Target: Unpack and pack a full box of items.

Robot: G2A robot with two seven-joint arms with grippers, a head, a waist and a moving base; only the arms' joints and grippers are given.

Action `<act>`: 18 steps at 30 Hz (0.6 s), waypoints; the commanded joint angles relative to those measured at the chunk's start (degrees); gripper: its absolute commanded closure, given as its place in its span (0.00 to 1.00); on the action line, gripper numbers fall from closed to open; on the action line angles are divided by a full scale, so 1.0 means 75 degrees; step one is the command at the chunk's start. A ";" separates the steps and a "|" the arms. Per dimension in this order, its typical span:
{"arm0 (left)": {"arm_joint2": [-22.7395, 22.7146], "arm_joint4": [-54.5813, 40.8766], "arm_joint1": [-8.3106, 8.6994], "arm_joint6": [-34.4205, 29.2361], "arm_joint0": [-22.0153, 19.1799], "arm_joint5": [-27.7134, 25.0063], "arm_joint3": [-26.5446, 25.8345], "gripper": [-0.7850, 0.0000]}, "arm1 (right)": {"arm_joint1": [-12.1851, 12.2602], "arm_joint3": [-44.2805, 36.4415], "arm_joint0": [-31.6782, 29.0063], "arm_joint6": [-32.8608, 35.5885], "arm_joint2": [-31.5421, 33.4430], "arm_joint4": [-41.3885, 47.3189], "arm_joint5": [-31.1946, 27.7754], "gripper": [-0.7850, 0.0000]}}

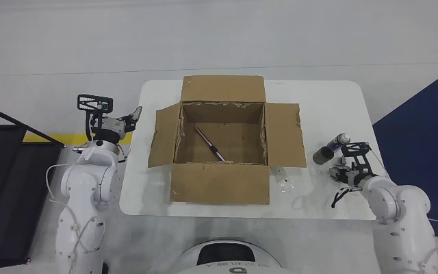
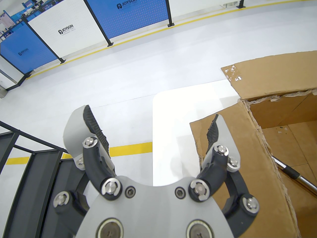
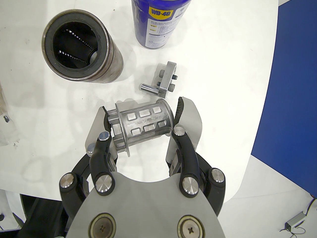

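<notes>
An open cardboard box [image 1: 222, 175] sits mid-table with all flaps folded out; a thin metal rod [image 1: 209, 144] lies on its floor, also seen as a rod [image 2: 292, 173] past the torn box wall [image 2: 260, 149]. My left gripper [image 2: 151, 115] hangs open with nothing in it at the table's left edge, just outside the left flap [image 1: 163, 135]. At the table's right end my right gripper [image 3: 142, 106] is shut on a ribbed metal cylinder with a flange [image 3: 143, 125], its pads against both ends, low over the tabletop.
Beside the right gripper stand a blue spray can [image 3: 161, 11], a dark hollow bearing sleeve [image 3: 81, 48] and a small bolted metal bracket [image 3: 163, 81]. A small clear bag [image 1: 284, 181] lies by the box's front right corner. A black rack [image 2: 37, 174] stands left of the table.
</notes>
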 commanded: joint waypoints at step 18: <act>0.0000 0.0000 0.0000 0.0000 0.0000 0.0000 0.0000 0.00 | 0.0039 0.0045 -0.0183 -0.0392 -0.0019 0.0065 -0.0142 0.00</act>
